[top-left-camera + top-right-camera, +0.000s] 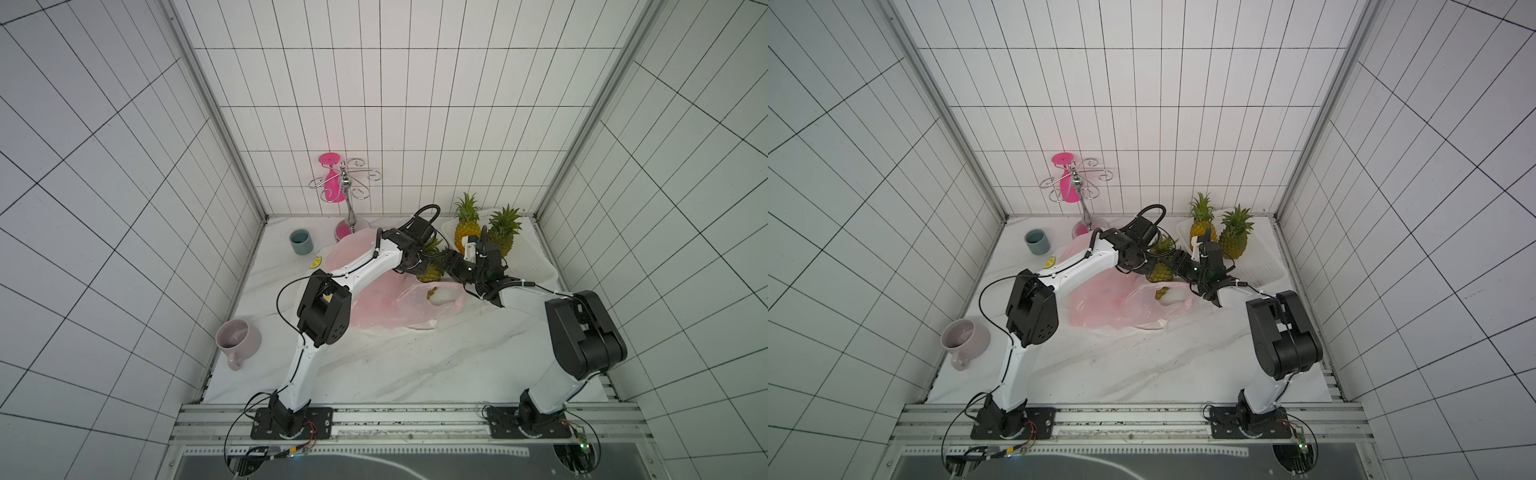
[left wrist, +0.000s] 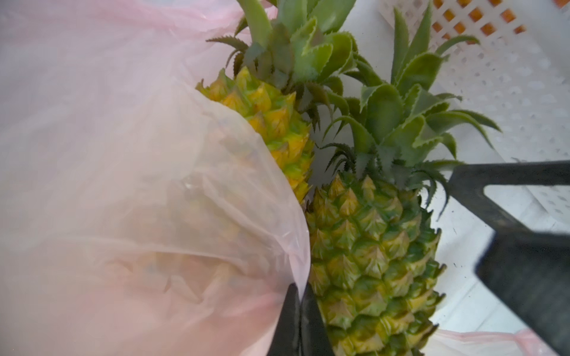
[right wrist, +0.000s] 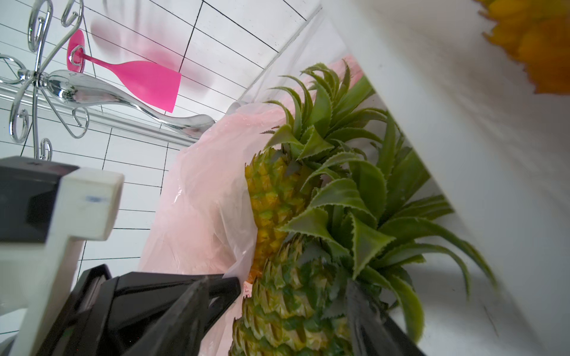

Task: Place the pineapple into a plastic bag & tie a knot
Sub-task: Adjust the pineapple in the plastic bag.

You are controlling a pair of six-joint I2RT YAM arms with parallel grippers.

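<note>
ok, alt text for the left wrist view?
Close-up: the left pincer, shut, pinches the edge of a translucent pink plastic bag that partly veils one pineapple. A second pineapple sits bare close beside it, with the right pincer's finger on its far side and a white perforated basket behind.

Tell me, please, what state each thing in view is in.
left gripper: shut on plastic bag edge.
right gripper: fingers straddle pineapple, grip unclear.
pineapple: partly in plastic bag.
plastic bag: untied.
pink glass: hanging inverted on rack.
pale mug: upright.
blue cup: upright.
</note>
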